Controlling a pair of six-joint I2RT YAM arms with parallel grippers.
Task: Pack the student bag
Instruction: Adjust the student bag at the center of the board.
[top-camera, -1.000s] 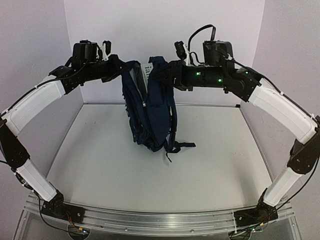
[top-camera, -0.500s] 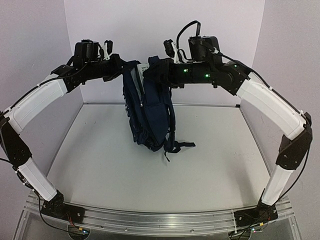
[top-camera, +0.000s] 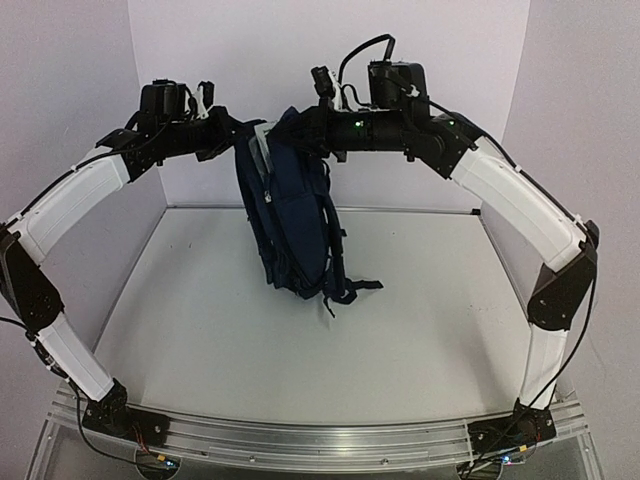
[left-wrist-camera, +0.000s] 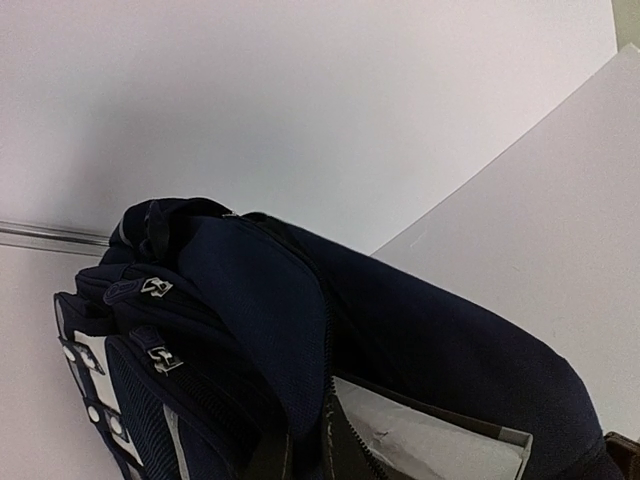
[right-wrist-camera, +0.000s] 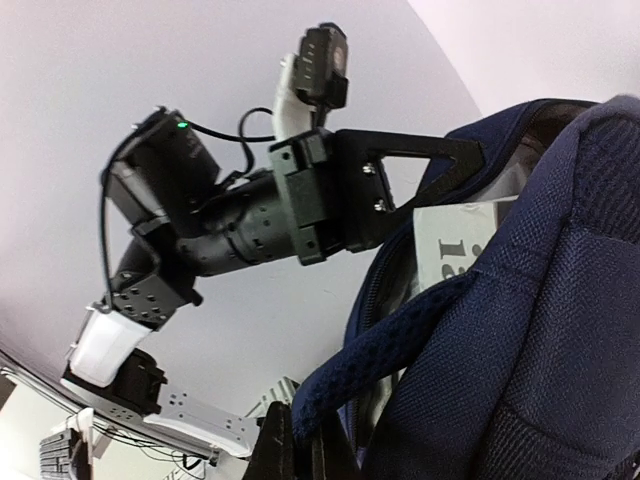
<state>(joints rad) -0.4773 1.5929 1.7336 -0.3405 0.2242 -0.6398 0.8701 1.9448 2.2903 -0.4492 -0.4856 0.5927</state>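
Note:
The student bag (top-camera: 292, 215), dark navy with grey lining, hangs upright above the table, its base near the surface. My left gripper (top-camera: 226, 136) is shut on the bag's opening rim at its left top. In the left wrist view the gripper (left-wrist-camera: 305, 445) pinches navy fabric beside the grey lining (left-wrist-camera: 430, 440). My right gripper (top-camera: 297, 124) is shut on the bag's top handle. In the right wrist view the gripper (right-wrist-camera: 300, 445) clamps the padded navy handle (right-wrist-camera: 400, 335). A white label (right-wrist-camera: 465, 240) shows inside the opening, and the left gripper (right-wrist-camera: 455, 160) grips the rim.
The white table (top-camera: 220, 330) lies below the bag, with pale walls behind and on both sides. Black straps (top-camera: 350, 288) trail from the bag's lower right. An aluminium rail (top-camera: 320, 440) runs along the near edge with both arm bases.
My right gripper has moved left and slightly up with the handle. The bag's top has shifted left and its opening has narrowed. The left gripper has barely moved.

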